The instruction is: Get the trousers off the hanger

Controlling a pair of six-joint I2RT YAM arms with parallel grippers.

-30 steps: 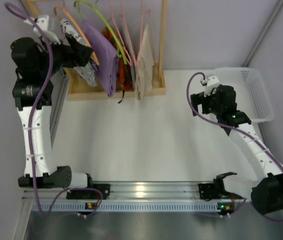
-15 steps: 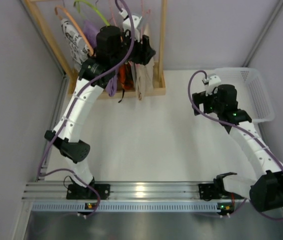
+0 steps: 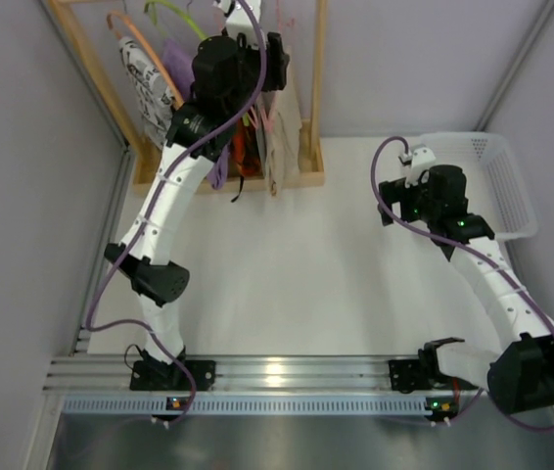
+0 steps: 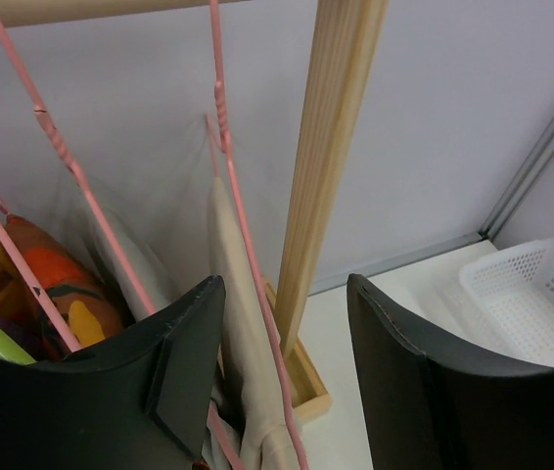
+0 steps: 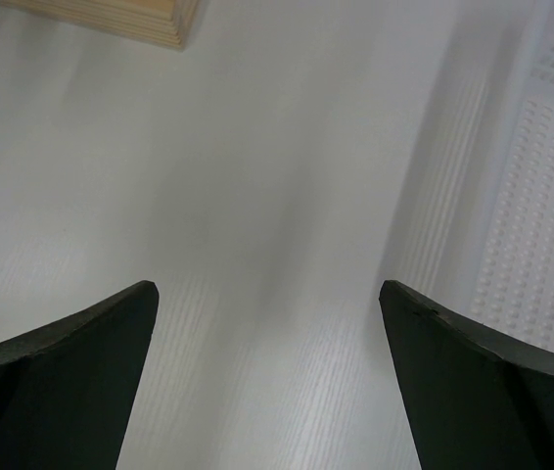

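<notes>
The beige trousers (image 4: 241, 333) hang folded over a thin pale-pink wire hanger (image 4: 248, 245) at the right end of the wooden rack; from above, the trousers (image 3: 280, 147) droop below the rail. My left gripper (image 4: 285, 294) is raised at the rack, open. The trousers and one pink wire stand between its fingers, close to the left finger (image 4: 189, 352), with a wide gap to the right one. From above, the left gripper (image 3: 275, 57) covers the hanger's top. My right gripper (image 5: 267, 304) hangs open over bare table, also seen from above (image 3: 391, 204).
The rack's wooden post (image 4: 331, 147) rises just right of the trousers, on its base (image 3: 301, 178). Other hangers carry a purple garment (image 3: 181, 61), a black-and-white patterned one (image 3: 146, 86) and an orange one (image 4: 37, 284). A white basket (image 3: 502, 181) sits at the right.
The left arm swung from the rack's far left to its right end, stayed at about the same height, and its jaws narrowed around the trousers and pink wire. The right arm stayed still.
</notes>
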